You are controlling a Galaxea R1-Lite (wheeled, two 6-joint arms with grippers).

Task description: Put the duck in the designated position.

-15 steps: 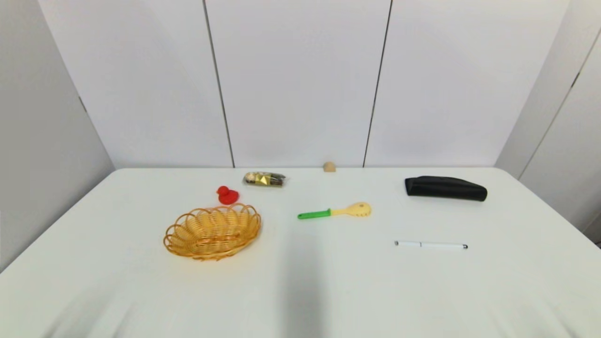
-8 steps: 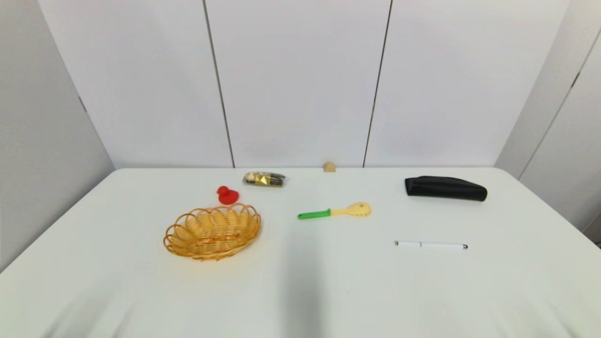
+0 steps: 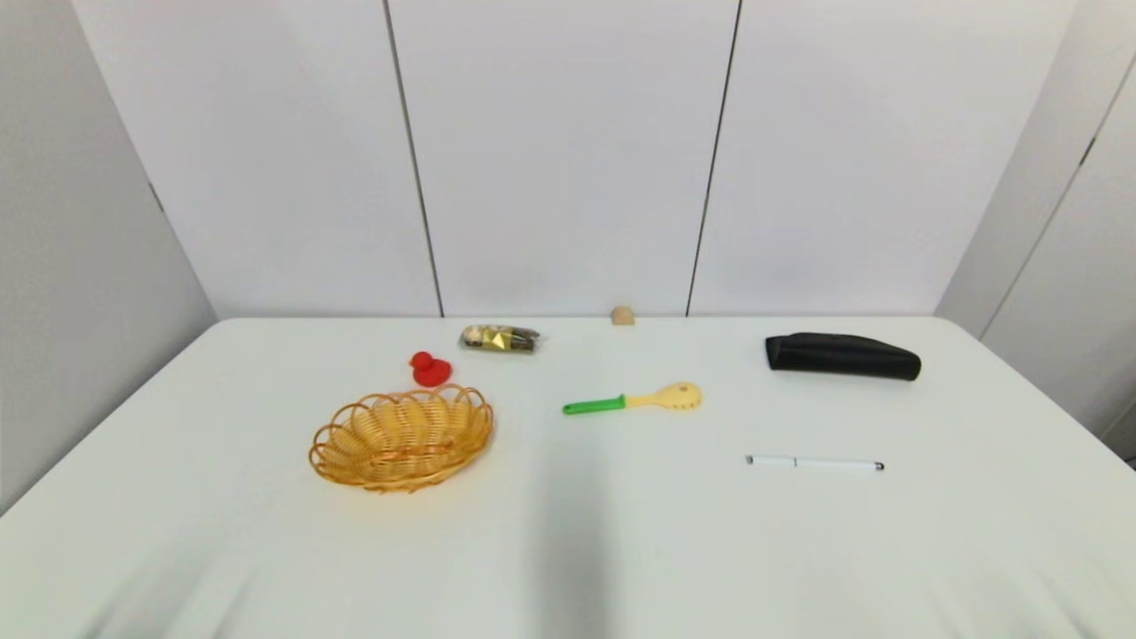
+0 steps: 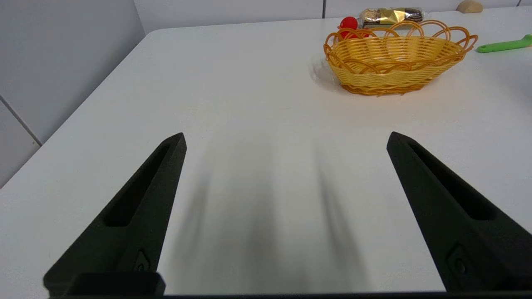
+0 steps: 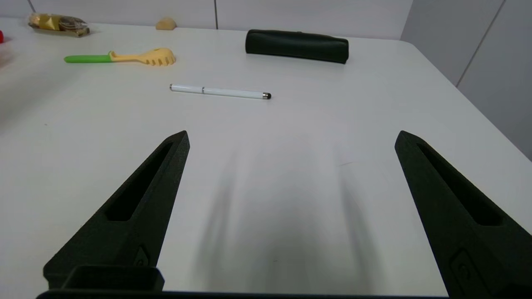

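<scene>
The small red duck [image 3: 429, 368] sits on the white table just behind the wicker basket [image 3: 401, 437], apart from it; in the left wrist view the duck [image 4: 350, 25] peeks over the basket [image 4: 395, 58] rim. My left gripper [image 4: 286, 139] is open with nothing between its fingers, low over the near left table, well short of the basket. My right gripper [image 5: 291, 137] is also open and empty, over the near right table. Neither arm shows in the head view.
A wrapped gold snack packet [image 3: 500, 338] lies behind the duck. A green-handled yellow spoon [image 3: 632, 400] lies mid-table, a white pen [image 3: 814, 463] to its right, a black case [image 3: 841, 356] at far right, and a small beige lump [image 3: 623, 315] at the back edge.
</scene>
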